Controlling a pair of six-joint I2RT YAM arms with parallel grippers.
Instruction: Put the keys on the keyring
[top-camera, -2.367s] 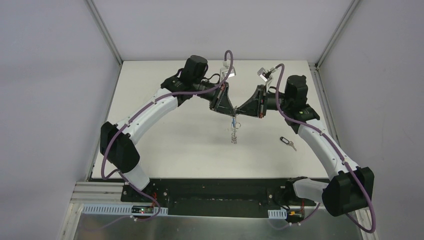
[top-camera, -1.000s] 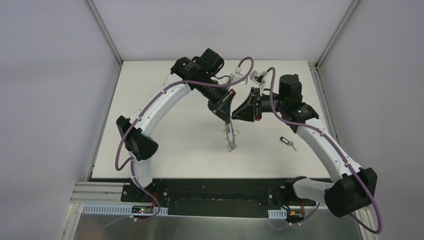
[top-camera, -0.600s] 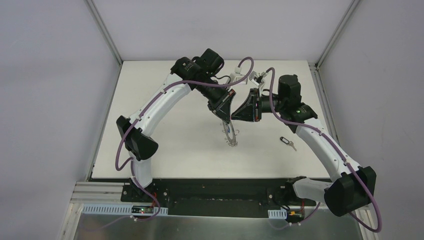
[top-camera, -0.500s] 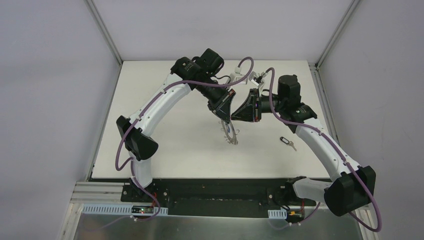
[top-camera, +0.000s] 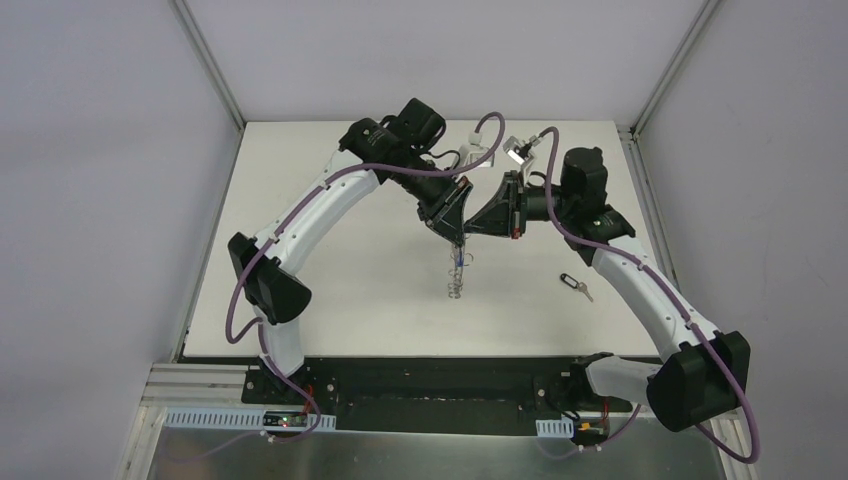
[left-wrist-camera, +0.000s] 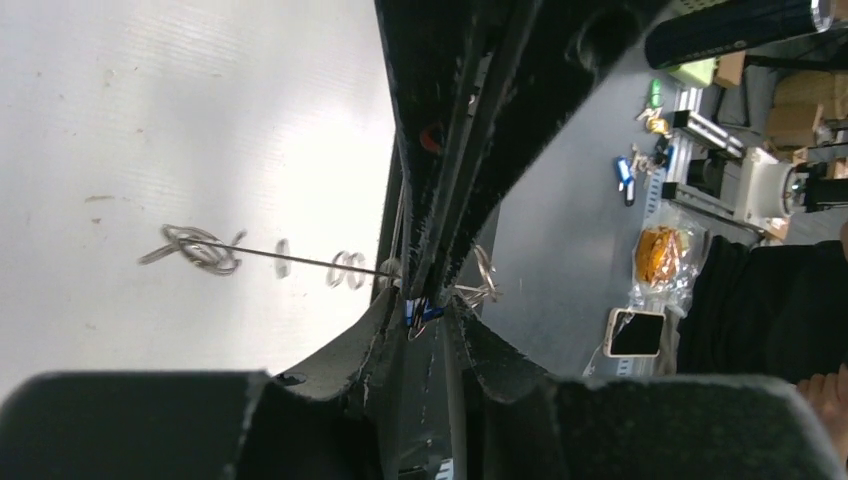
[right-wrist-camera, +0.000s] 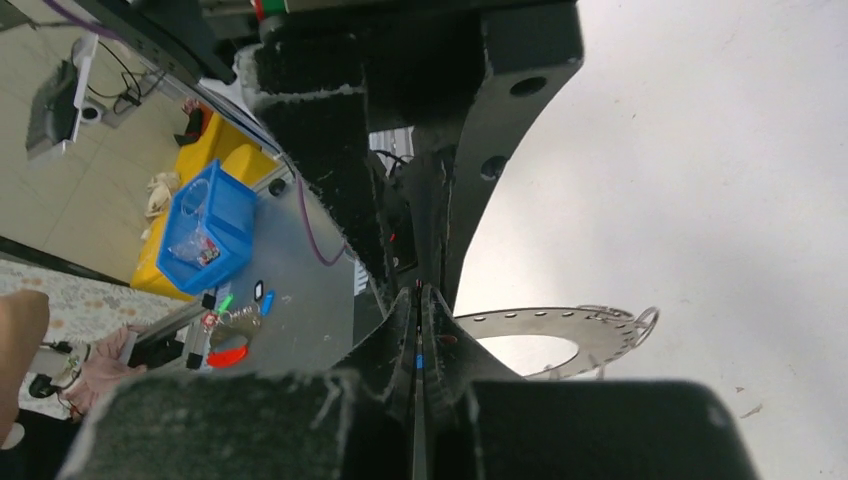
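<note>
The keyring (top-camera: 457, 272) hangs edge-on above the table's middle, under both grippers. My left gripper (top-camera: 456, 237) and right gripper (top-camera: 469, 229) meet tip to tip at its top. In the left wrist view the ring (left-wrist-camera: 310, 262) is a thin line with wire loops (left-wrist-camera: 200, 248); the blue key (left-wrist-camera: 420, 313) shows in my left gripper (left-wrist-camera: 432, 312), whose jaws stand slightly apart. My right gripper (right-wrist-camera: 418, 300) is shut, a bit of blue key (right-wrist-camera: 417, 361) between its fingers, the ring's flat face (right-wrist-camera: 540, 325) beside them. The black key (top-camera: 574, 284) lies on the table at right.
The white table (top-camera: 330, 270) is framed by aluminium rails and grey walls. Both arms arch over its far half, cables looping above them. Past the table edge the right wrist view shows a blue bin (right-wrist-camera: 205, 225) and floor clutter.
My right gripper has shut at the ring's top. My left jaws have parted a little. The ring has swung from a tilted face to hanging edge-on.
</note>
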